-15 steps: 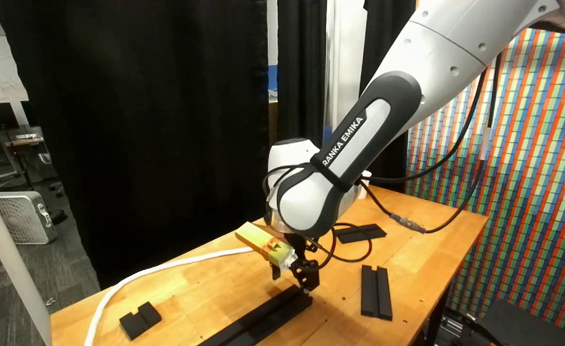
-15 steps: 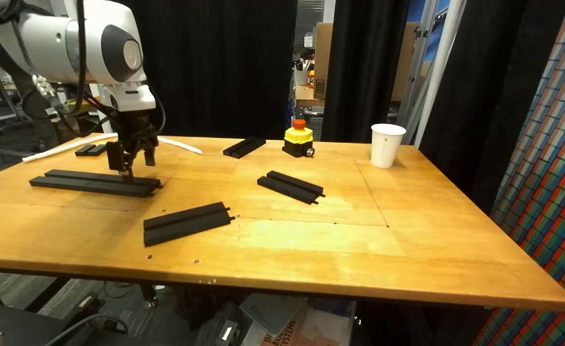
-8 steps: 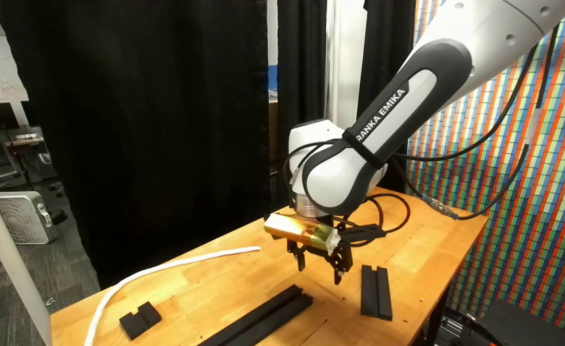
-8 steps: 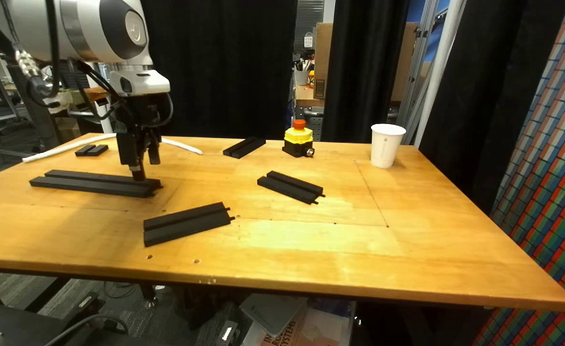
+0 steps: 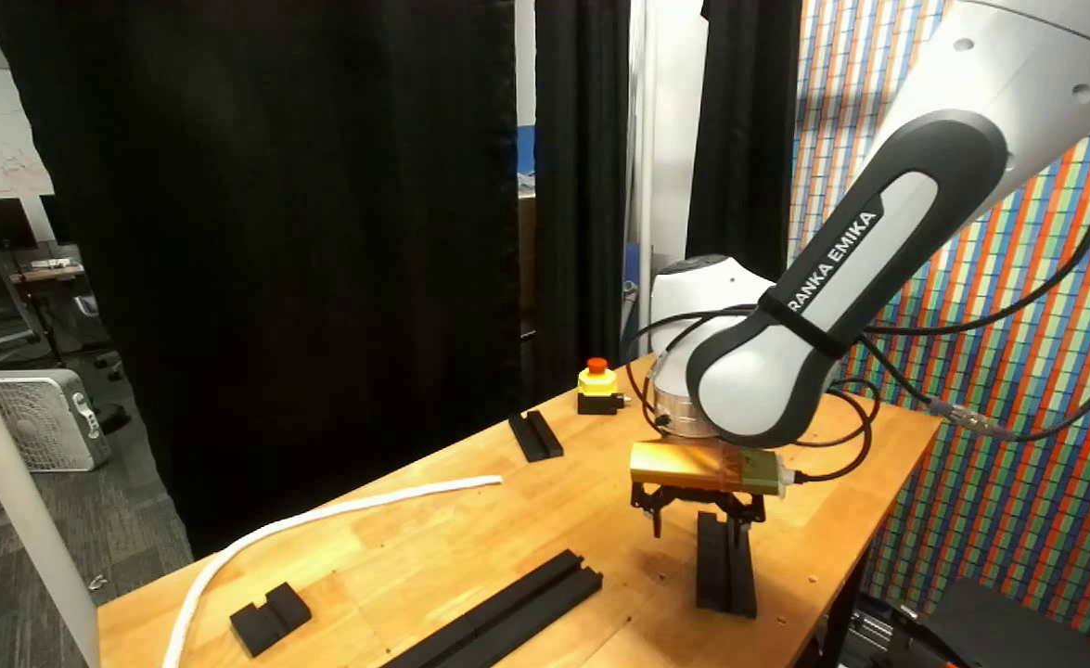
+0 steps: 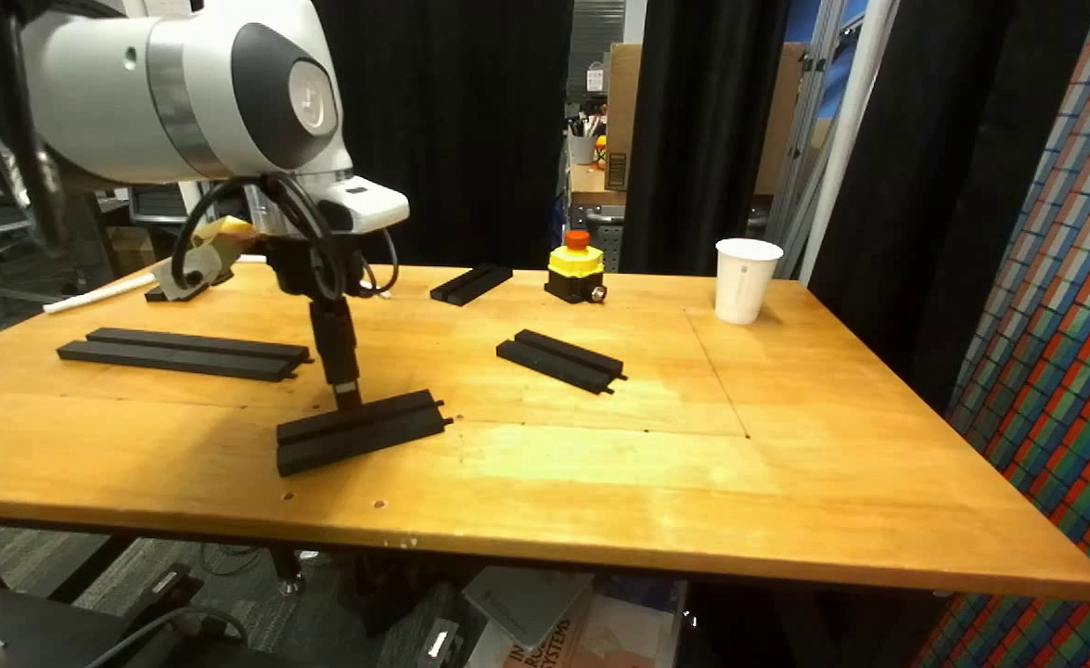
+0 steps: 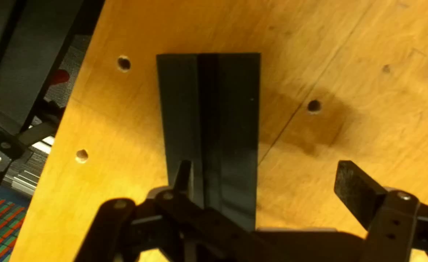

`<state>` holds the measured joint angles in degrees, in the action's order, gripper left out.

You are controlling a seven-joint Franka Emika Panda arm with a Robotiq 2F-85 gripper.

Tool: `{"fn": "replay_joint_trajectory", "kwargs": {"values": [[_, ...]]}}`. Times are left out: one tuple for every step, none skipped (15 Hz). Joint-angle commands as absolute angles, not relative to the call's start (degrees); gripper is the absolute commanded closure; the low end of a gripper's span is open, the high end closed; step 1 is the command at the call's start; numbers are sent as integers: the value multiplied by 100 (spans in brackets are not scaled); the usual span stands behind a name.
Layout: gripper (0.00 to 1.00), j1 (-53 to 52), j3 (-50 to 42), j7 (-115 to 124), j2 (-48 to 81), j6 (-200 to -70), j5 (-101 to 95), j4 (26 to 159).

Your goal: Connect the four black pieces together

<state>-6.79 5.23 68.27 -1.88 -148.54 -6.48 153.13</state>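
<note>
Reads "RANKA EMIKA" along the robot arm (image 5: 841, 260); reads "IN", "RO" and "SYSTEMS" on a printed item (image 6: 614, 631) below the table (image 6: 693, 492).

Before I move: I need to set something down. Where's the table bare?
In an exterior view, the widest bare patch lies between the middle bar, the white cup and the table's near edge; another between the emergency stop and the cup. Crowded: around the gripper, by the near bar and long rail.
</note>
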Motion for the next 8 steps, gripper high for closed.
{"fn": "replay_joint_trajectory", "kwargs": {"values": [[0,-387,361,5991,-520,-15394,-779,15874],[0,-319,320,5752,-517,-15536,-750,15959],[0,-256,276,5503,-504,-15654,-702,16031],[0,-199,240,5278,-236,-15666,-666,15754],[0,-154,198,5019,-198,-15807,-580,15801],[0,-116,159,4778,-160,-15914,-481,15798],[0,-88,128,4539,-89,-16047,-369,15792],[0,-71,105,4302,-46,-16148,-242,15790]]}}
